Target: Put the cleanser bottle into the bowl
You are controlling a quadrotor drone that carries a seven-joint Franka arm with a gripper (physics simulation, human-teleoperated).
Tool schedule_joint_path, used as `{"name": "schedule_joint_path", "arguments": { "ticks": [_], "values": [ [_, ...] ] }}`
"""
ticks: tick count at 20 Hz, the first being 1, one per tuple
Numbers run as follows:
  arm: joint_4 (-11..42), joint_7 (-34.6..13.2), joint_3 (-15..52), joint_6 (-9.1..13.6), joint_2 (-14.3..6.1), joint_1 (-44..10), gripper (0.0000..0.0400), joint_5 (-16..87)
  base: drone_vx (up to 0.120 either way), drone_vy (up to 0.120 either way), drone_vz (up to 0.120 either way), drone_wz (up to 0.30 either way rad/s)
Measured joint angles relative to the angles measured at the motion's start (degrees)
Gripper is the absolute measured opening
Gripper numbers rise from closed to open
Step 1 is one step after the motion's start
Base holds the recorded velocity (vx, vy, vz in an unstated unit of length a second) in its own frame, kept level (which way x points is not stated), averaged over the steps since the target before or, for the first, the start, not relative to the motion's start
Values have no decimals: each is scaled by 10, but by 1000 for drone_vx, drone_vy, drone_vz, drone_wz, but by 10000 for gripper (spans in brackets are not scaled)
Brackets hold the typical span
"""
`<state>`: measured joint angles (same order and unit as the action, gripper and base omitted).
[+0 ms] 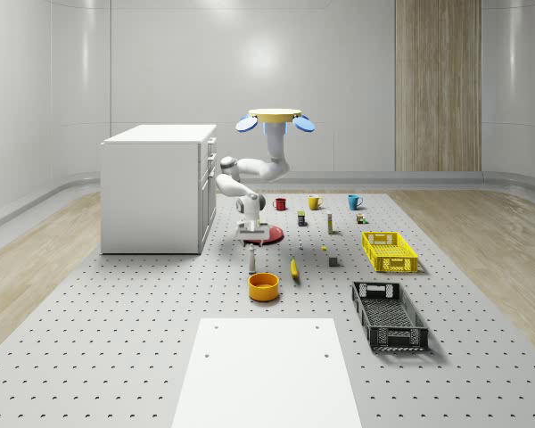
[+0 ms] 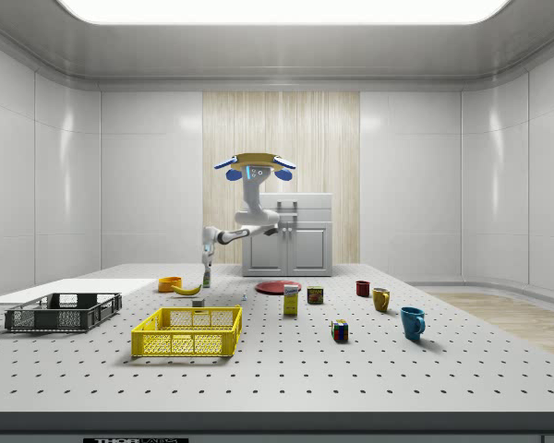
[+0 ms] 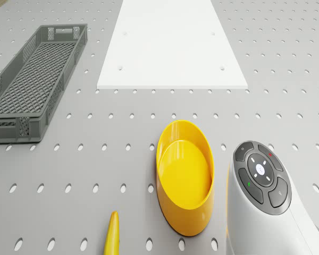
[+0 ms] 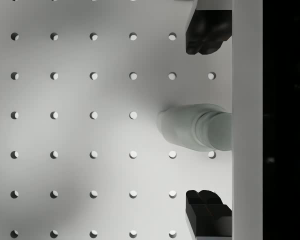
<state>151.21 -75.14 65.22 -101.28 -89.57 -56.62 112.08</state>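
Gripper point(image 4: 205, 122) open above cleanser bottle point(image 4: 192, 127) (upright); drone point(image 1: 275, 118) hovering over table point(image 1: 116, 357).

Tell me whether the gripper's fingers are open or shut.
Open. In the wrist view the two black fingers stand wide apart on either side of the pale cleanser bottle, touching nothing.

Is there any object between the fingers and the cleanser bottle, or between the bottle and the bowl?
Nothing visible. The wrist view shows the cleanser bottle between the open fingers with only bare table around. The drone hovers above; the orange bowl stands just beyond, banana off to the side.
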Motion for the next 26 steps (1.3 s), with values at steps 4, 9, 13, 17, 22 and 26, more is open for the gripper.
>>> {"name": "schedule_joint_path", "arguments": {
  "ticks": [4,9,13,17,22,26],
  "values": [
    [-5,4,-3,-3,0,-1,400,2,0,0,0,0],
    [-8,4,-6,-5,1,-2,400,4,0,0,0,0],
    [-8,2,-8,-6,1,-4,400,6,0,0,0,0],
    [-8,1,-8,-6,1,-5,307,6,0,0,0,0],
    [-8,1,-8,-6,1,-5,177,6,0,0,0,0],
    [-8,1,-8,-6,0,-5,147,7,0,0,0,0]
  ]
}}
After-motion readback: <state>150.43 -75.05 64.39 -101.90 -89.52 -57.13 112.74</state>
